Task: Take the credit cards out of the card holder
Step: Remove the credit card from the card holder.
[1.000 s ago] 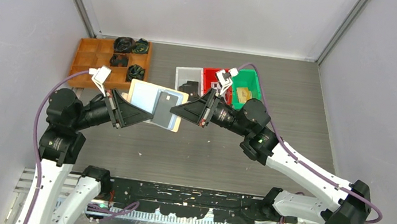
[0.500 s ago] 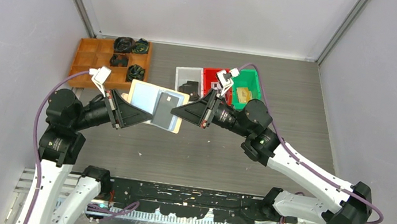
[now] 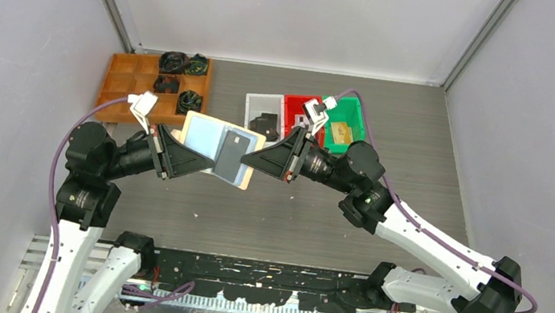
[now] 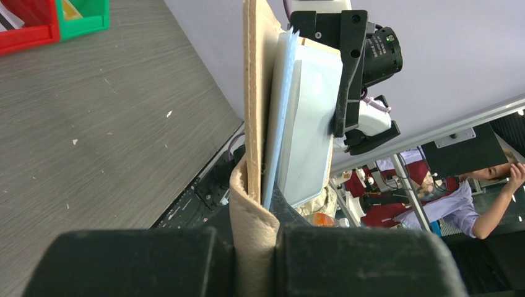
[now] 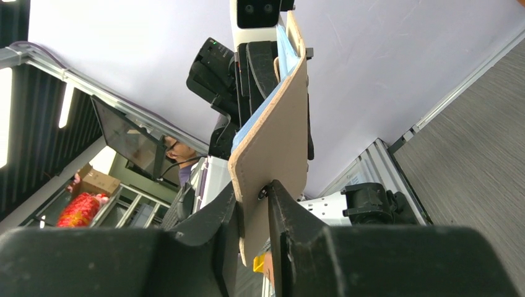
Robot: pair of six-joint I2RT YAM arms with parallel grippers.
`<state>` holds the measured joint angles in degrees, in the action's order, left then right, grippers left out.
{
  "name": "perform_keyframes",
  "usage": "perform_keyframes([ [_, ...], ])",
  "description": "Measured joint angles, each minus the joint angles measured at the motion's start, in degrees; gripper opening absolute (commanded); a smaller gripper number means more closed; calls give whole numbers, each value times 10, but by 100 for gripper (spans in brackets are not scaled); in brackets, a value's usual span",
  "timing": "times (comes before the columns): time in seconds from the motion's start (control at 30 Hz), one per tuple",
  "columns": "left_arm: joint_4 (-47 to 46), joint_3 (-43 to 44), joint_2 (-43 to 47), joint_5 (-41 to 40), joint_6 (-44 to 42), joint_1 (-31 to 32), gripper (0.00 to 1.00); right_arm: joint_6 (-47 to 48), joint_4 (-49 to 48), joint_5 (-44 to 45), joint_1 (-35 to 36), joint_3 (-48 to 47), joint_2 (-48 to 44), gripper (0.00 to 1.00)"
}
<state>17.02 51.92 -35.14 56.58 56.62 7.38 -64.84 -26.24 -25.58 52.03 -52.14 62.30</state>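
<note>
The card holder (image 3: 208, 138) hangs in the air between both arms, open, with its pale blue inside facing up. A dark grey credit card (image 3: 232, 155) sits in its right half. My left gripper (image 3: 194, 162) is shut on the holder's front edge; in the left wrist view the tan flap (image 4: 252, 99) is pinched between the fingers (image 4: 254, 247), with a pale card (image 4: 309, 124) beside the blue pockets. My right gripper (image 3: 251, 159) straddles the holder's right tan flap (image 5: 278, 130). Its jaws (image 5: 254, 204) stand slightly apart around the flap.
A wooden compartment tray (image 3: 123, 84) with black lumps sits at the back left. A grey bin (image 3: 259, 105), a red bin (image 3: 294, 107) and a green bin (image 3: 346, 118) stand in a row at the back centre. Grey walls close both sides.
My right gripper's jaws have parted a little around the flap, and that arm has shifted slightly right. The left gripper closed onto the holder's edge and now stays still.
</note>
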Motion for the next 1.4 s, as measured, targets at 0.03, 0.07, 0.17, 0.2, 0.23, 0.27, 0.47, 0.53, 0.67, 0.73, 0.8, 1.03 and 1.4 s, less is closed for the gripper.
perform_keyframes([
  [0.03, -1, 0, 0, 0, 0, 0, 0, 0, 0, 0, 0, 1, -1, 24],
  [0.07, -2, 0, 0, 1, 0, 0, 0, 0, -1, 0, 0, 2, -2, 24],
  [0.17, -6, 0, -2, 3, 1, 0, 0, 0, -2, 0, 0, 4, -3, 22],
  [0.2, -6, 0, -2, 4, 1, 0, 0, 0, -2, 0, 0, 4, -3, 23],
  [0.23, -7, 0, -2, 5, 1, 0, 0, 0, -2, 0, 0, 4, -3, 27],
  [0.27, -7, 0, -3, 5, 1, 0, 0, 0, -2, 0, 0, 4, -3, 29],
  [0.47, -8, 0, -7, 5, 1, 0, 0, -1, -3, -2, 0, 4, -3, 31],
  [0.53, -8, 0, -7, 5, 1, 0, 0, -1, -3, -3, 0, 4, -3, 31],
  [0.67, -9, 0, -8, 5, 1, 0, 0, -1, -3, -5, 0, 4, -6, 27],
  [0.73, -9, 0, -8, 5, 0, 0, 0, -1, -3, -6, 0, 6, -7, 23],
  [0.8, -9, 0, -9, 6, 0, 0, 0, -2, -3, -6, 0, 8, -8, 22],
  [1.03, -9, 1, -9, 9, 0, 0, 0, -2, -9, -6, 0, 11, -8, 20],
  [1.4, -9, 2, -10, 10, 0, 0, 0, -6, -22, -17, 0, 15, -12, 26],
])
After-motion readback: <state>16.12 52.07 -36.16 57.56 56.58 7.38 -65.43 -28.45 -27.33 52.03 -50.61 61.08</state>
